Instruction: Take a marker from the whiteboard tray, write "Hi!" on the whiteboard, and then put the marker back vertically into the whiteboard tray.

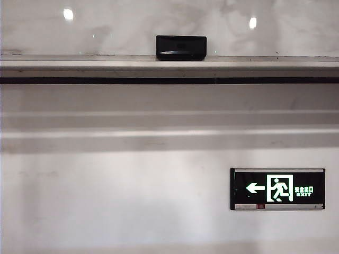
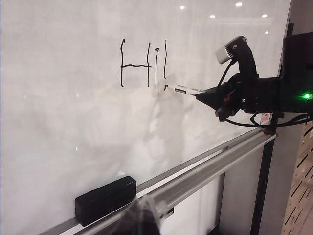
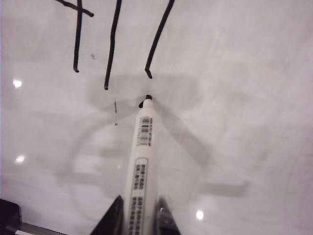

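The whiteboard bears black strokes reading "Hi" followed by one more upright line. My right gripper is shut on the marker, a white barrel with its dark tip uncapped. The tip rests at the board just below that last line. In the left wrist view the right gripper reaches in from the side, marker pointing at the writing. The whiteboard tray runs below the board. My left gripper is a blurred single point close to the tray, holding nothing. Neither gripper shows in the exterior view.
A black eraser block sits on the tray beside my left gripper, and the eraser stands mid-ledge on the tray. A green exit sign hangs on the wall below. The board's dark frame edge stands at the far side.
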Robot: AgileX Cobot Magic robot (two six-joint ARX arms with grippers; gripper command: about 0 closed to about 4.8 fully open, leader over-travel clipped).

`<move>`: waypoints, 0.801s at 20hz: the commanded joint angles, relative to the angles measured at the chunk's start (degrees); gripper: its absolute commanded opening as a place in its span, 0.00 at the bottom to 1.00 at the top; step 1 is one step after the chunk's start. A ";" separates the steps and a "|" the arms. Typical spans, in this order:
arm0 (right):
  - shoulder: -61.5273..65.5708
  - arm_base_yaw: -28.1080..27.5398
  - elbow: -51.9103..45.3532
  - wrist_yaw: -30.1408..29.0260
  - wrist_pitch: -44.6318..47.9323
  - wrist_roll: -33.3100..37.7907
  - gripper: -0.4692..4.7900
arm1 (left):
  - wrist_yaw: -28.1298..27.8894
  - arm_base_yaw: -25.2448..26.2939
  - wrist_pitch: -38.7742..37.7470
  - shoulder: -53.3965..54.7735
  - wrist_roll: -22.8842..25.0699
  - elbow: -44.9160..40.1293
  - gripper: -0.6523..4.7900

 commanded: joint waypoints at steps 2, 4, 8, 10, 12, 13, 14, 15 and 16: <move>-0.28 -0.02 0.24 0.22 -0.37 0.74 0.09 | 0.44 0.02 0.61 -0.20 0.00 0.26 0.11; -0.11 -0.02 0.24 -0.92 -0.76 0.79 0.09 | 0.44 0.02 0.61 -0.20 0.00 0.26 0.11; -0.11 -0.02 0.24 -1.22 -0.17 0.92 0.09 | 0.44 0.02 0.61 -0.20 0.00 0.26 0.11; -0.13 -0.02 0.24 0.07 0.74 0.92 0.09 | 0.44 0.02 0.61 -0.20 0.00 0.26 0.11; -0.13 -0.02 0.26 1.16 1.16 0.92 0.09 | 0.44 0.02 0.61 -0.20 0.00 0.26 0.11; -0.13 -0.02 0.26 1.16 1.01 0.92 0.09 | 0.44 0.02 0.59 -0.20 0.00 0.26 0.11; -0.13 -0.02 0.24 1.11 0.81 0.92 0.09 | 0.44 0.02 0.59 -0.20 0.00 0.26 0.11; -0.11 -0.02 0.24 0.42 0.61 0.92 0.09 | 0.44 0.02 0.59 -0.20 0.00 0.26 0.11; -0.11 -0.02 0.24 -0.79 0.55 0.98 0.09 | 0.44 0.02 0.59 -0.20 0.00 0.26 0.11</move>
